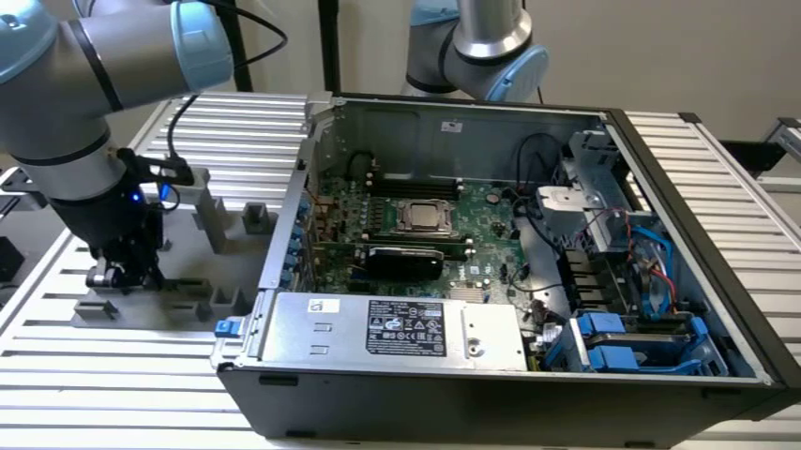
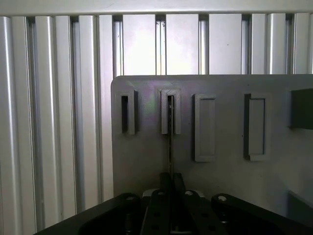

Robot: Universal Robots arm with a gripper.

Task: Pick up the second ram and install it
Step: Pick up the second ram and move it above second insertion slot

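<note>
The pick-up step was in hand: the claw (image 2: pixel 171 180) sat closed on the second ram (image 2: pixel 170 142), seen edge-on as a thin line; the ram's far end stood in a narrow holder (image 2: pixel 170 110) on the grey fixture plate (image 2: pixel 142 161), on the desk (image 1: pixel 126 394) beside the open computer case (image 1: pixel 501 394); freeing it, I judged, called for a straight pull along the slot, without twist, lest the thin board bind.

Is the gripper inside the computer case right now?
No, the gripper is at the gray holder outside the case.
</note>
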